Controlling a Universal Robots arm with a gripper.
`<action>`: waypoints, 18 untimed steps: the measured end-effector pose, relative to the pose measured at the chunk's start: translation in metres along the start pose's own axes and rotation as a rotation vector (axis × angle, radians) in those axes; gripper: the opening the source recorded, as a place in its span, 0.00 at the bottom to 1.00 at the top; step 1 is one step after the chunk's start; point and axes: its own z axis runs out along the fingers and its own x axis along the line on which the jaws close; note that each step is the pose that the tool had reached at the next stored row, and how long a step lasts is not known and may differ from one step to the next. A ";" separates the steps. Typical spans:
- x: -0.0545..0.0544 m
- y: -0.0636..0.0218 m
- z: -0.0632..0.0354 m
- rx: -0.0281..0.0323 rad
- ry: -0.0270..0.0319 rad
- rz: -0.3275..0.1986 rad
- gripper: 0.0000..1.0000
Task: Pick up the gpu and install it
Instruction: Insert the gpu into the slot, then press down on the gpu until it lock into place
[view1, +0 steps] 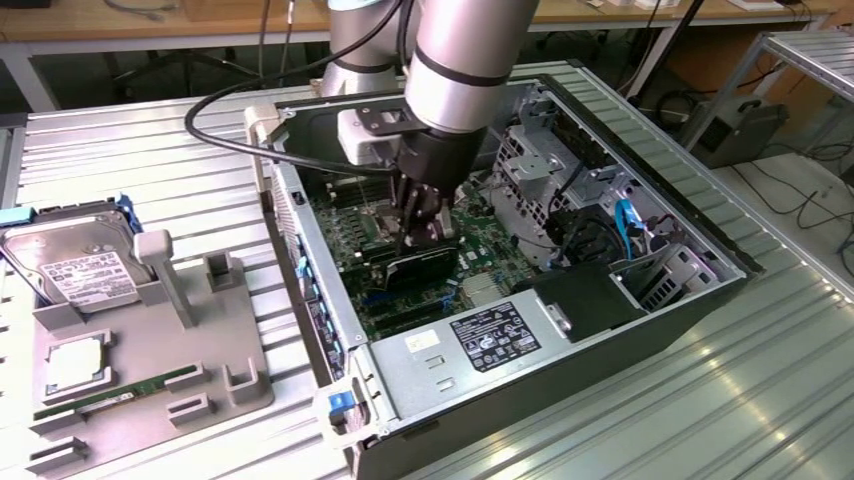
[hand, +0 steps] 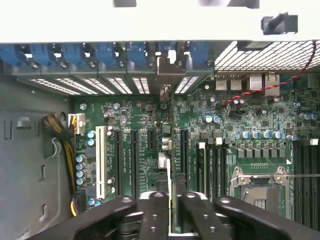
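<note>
The two black fingers (hand: 152, 212) of the gripper (hand: 169, 210) are closed on the upper edge of the gpu (hand: 168, 165), which they pinch between them. In the wrist view the card is seen edge-on as a thin strip that runs from the fingers toward its silver bracket (hand: 167, 70) at the back wall of the case. The card stands upright over the motherboard (hand: 145, 120), in the row of long black expansion slots (hand: 135, 150); I cannot tell if it is fully seated in a slot.

In the exterior view the gripper (view1: 424, 235) reaches down into the open computer case (view1: 667, 210), and the gpu (view1: 414, 266) is below it as a dark flat card above the green board. Nearer to the camera inside the case sits the power supply (view1: 494, 335) with its label. A blue cable (view1: 623, 222) runs on the exterior view's right side of the case.

Outside the case, on the exterior view's left, a grey fixture tray (view1: 227, 385) lies on the metal table (view1: 134, 150). It holds a silver hard drive (view1: 80, 275), a processor (view1: 74, 365) and a green memory stick (view1: 120, 390).
</note>
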 end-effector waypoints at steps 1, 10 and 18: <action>-0.002 0.0013 0.0013 0.0014 0.0020 -0.001 0.11; -0.004 0.0065 0.0086 0.0028 0.0157 -0.005 0.11; -0.004 0.0064 0.0151 0.0026 0.0226 -0.009 0.11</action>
